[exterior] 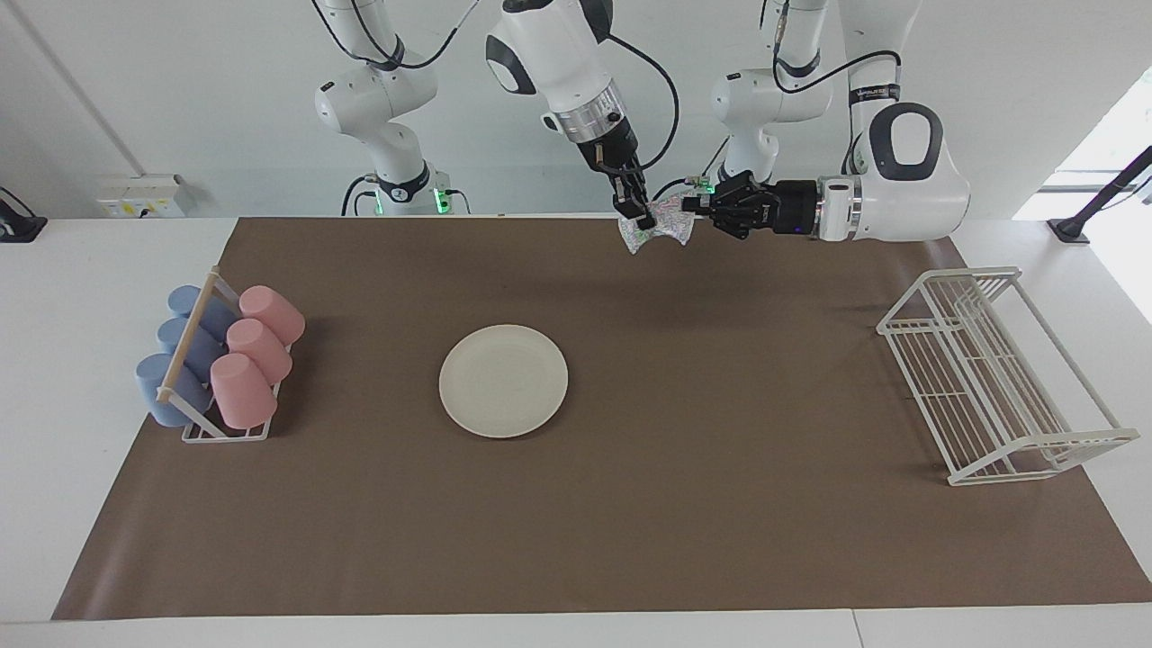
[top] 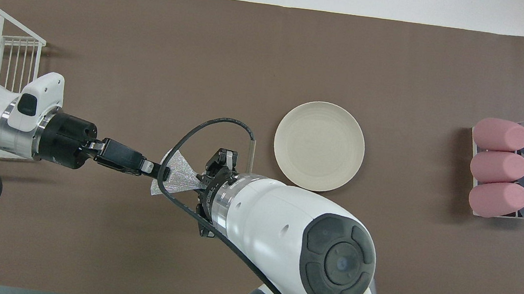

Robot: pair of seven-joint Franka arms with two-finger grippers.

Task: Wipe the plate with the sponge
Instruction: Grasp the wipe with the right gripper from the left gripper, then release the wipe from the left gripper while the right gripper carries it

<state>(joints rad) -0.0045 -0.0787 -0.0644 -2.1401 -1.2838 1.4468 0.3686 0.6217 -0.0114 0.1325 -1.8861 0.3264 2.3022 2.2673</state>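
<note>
Now both arms are meeting up in the air over the brown mat (exterior: 720, 504), close to the robots' edge of the table, and the sponge (exterior: 660, 223) is hanging between them. The right gripper (exterior: 643, 214) is pointing down from above and is pinching one end of the silvery pad; the left gripper (exterior: 695, 205) is lying level, coming in from the left arm's end, and is clamping the other end. So both are gripping it, and the pad is not touching the mat. The plate (exterior: 503, 381) is lying flat on the mat about midway between the long edges, a little toward the right arm's end. A cup rack (exterior: 229, 432) with pink cups (exterior: 243, 391) and blue cups (exterior: 162, 387) is sitting at the right arm's end, and a white wire dish rack (exterior: 999, 378) is standing at the left arm's end.
</note>
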